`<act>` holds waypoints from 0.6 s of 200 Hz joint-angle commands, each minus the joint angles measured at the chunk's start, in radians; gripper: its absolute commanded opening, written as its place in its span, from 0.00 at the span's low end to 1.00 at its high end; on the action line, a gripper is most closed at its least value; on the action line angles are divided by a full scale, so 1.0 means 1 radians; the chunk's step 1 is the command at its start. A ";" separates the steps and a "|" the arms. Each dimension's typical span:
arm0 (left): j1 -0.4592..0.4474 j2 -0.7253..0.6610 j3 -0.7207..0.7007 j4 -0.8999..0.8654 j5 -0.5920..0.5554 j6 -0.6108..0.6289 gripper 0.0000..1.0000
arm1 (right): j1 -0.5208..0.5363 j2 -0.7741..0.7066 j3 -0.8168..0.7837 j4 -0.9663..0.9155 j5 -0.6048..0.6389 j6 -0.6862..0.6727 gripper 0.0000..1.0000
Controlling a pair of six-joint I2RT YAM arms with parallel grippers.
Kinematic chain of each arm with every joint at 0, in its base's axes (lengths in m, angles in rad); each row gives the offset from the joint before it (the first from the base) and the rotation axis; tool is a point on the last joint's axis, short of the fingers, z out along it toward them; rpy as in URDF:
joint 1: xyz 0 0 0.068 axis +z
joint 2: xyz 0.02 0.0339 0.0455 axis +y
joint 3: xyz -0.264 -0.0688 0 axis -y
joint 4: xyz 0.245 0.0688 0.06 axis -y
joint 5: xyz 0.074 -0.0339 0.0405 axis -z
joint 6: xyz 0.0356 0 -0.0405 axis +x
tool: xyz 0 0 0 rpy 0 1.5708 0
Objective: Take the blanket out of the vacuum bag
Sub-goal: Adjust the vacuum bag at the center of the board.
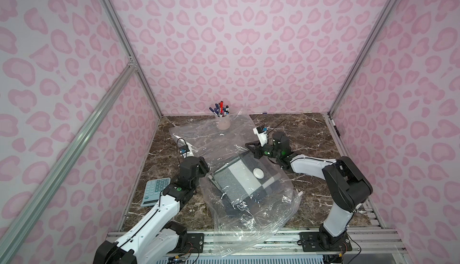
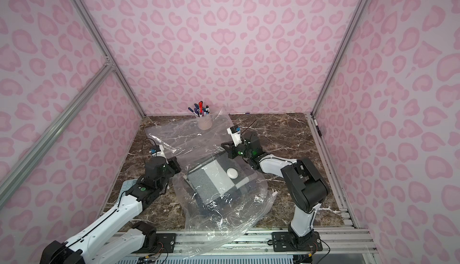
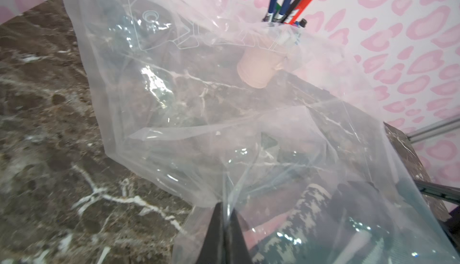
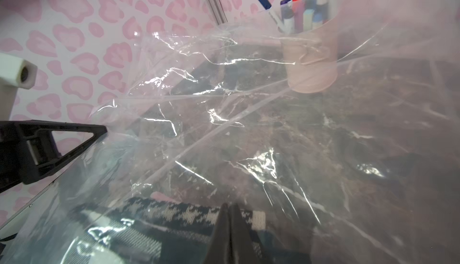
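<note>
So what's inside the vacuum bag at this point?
A folded blanket in grey, white and dark blocks shows through the clear vacuum bag, beneath its white valve disc. Its underside and inner folds are covered.

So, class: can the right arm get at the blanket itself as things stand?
Probably not: the right gripper is shut, pinching the vacuum bag, and that clear plastic covers the blanket, so it would meet film, not fabric.

A pale blue calculator [image 1: 155,191] is lying on the marble desk [image 1: 311,130]. At the back a pinkish cup [image 1: 223,123] is holding markers [image 1: 221,108], a flat clear plastic bag [image 1: 194,133] lying beside it.
</note>
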 commanded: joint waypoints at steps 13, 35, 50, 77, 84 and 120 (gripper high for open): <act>0.000 -0.068 0.008 -0.155 -0.225 -0.099 0.05 | 0.033 0.055 0.083 -0.089 0.017 -0.006 0.45; 0.001 -0.056 0.053 -0.306 -0.343 -0.208 0.05 | 0.023 -0.022 0.016 -0.085 0.081 0.008 0.60; 0.000 -0.033 0.085 -0.426 -0.423 -0.310 0.05 | 0.018 -0.085 0.001 -0.197 0.198 0.004 0.65; 0.001 -0.051 0.087 -0.515 -0.485 -0.414 0.05 | 0.015 -0.202 -0.061 -0.395 0.382 0.012 0.68; 0.000 -0.067 0.079 -0.510 -0.483 -0.422 0.05 | 0.015 -0.239 -0.091 -0.431 0.416 0.032 0.69; 0.000 -0.095 0.062 -0.478 -0.470 -0.414 0.05 | 0.020 -0.449 -0.279 -0.550 0.429 0.191 0.74</act>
